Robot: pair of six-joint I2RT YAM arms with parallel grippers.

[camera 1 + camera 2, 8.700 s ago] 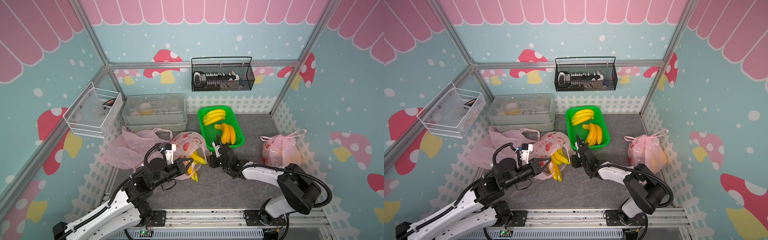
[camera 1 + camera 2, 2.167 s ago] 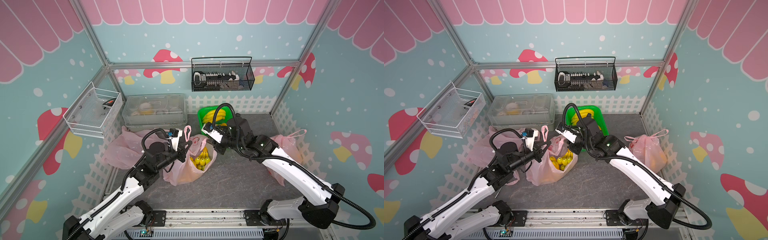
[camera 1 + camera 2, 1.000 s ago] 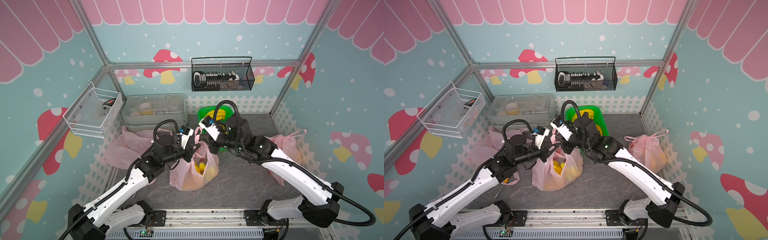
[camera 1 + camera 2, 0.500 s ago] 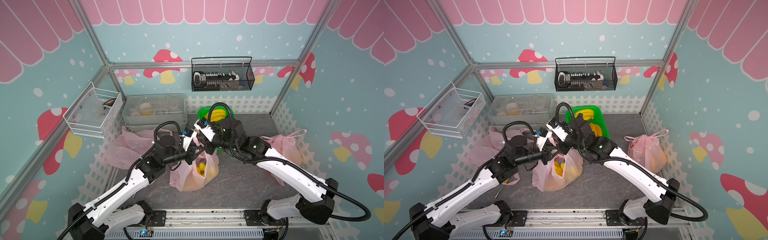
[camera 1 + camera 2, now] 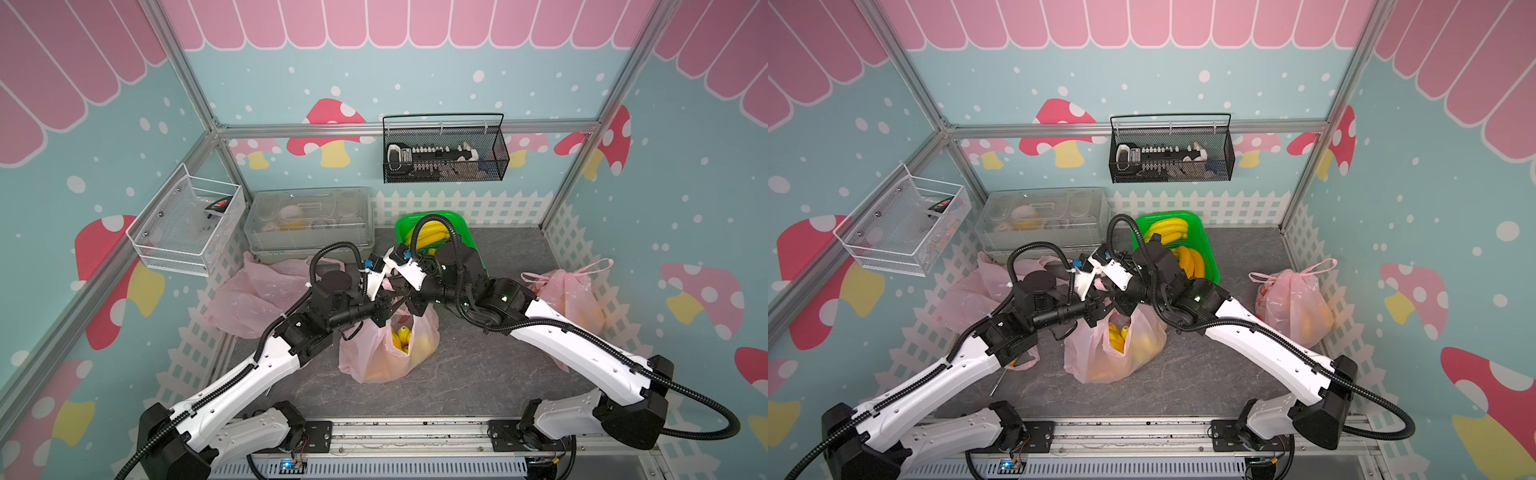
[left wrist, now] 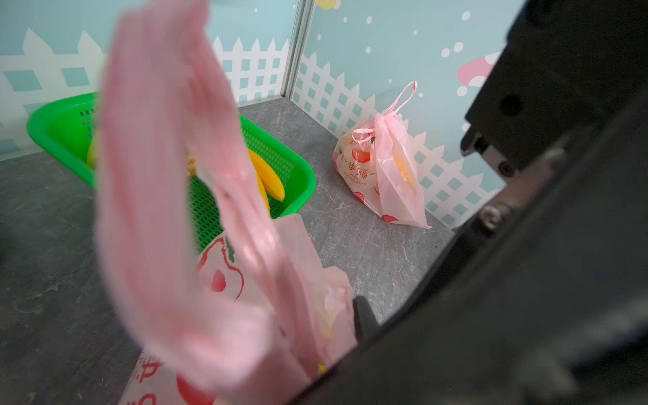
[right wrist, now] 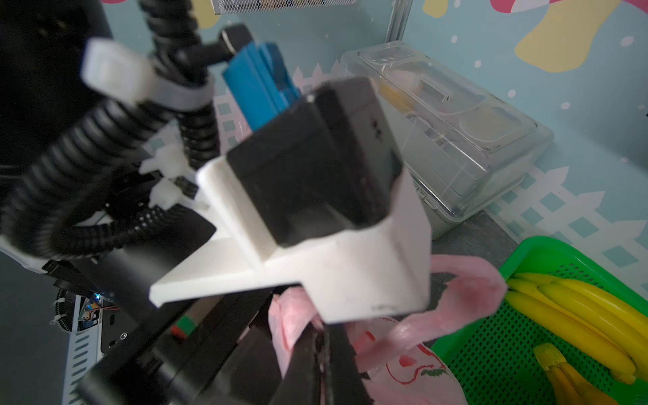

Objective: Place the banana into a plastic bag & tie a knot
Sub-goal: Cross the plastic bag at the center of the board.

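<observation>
The pink plastic bag [image 5: 390,353] [image 5: 1113,353] stands upright mid-table with yellow bananas [image 5: 402,334] [image 5: 1116,334] inside. Both grippers meet above its mouth. My right gripper [image 5: 411,305] [image 7: 321,345] is shut on a pink handle strip [image 7: 466,298], and it crosses just over the left wrist camera mount [image 7: 315,210]. My left gripper [image 5: 384,311] sits among the bag's top. Its wrist view shows one dark fingertip [image 6: 363,315] against pink plastic and a handle loop [image 6: 157,175] close to the lens. The other finger is hidden behind the right arm [image 6: 526,280].
A green basket [image 5: 1208,253] [image 6: 298,168] with more bananas [image 7: 578,315] stands behind the grippers. A tied pink bag [image 5: 569,291] [image 6: 382,175] sits at the right fence. Empty pink bags [image 5: 253,295] lie left, a clear box [image 5: 307,220] at the back.
The right gripper has swung left with its handle, over the left wrist. The left gripper has shifted a little and turned. The bag's mouth is drawn narrower.
</observation>
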